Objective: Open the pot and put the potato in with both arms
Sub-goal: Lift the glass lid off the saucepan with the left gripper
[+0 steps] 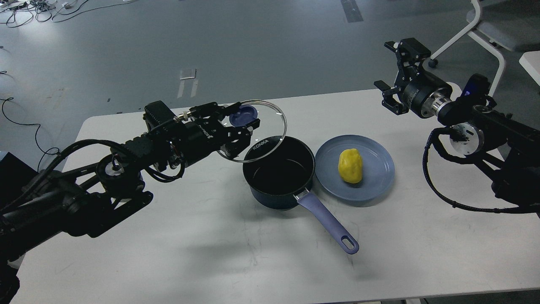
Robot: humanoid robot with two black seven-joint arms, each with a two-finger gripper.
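A dark blue pot [280, 177] with a lilac handle stands open on the white table [168, 261]. My left gripper [242, 120] is shut on the blue knob of the glass lid [263, 135] and holds it tilted in the air, above and left of the pot. A yellow potato [350, 165] lies on a blue plate [379, 179] right of the pot. My right gripper [390, 88] is open and empty, held high near the table's far right edge, apart from the plate.
The pot's handle [333, 228] points toward the front right. A white chair [489, 33] stands on the floor behind my right arm. Cables lie on the floor at the far left.
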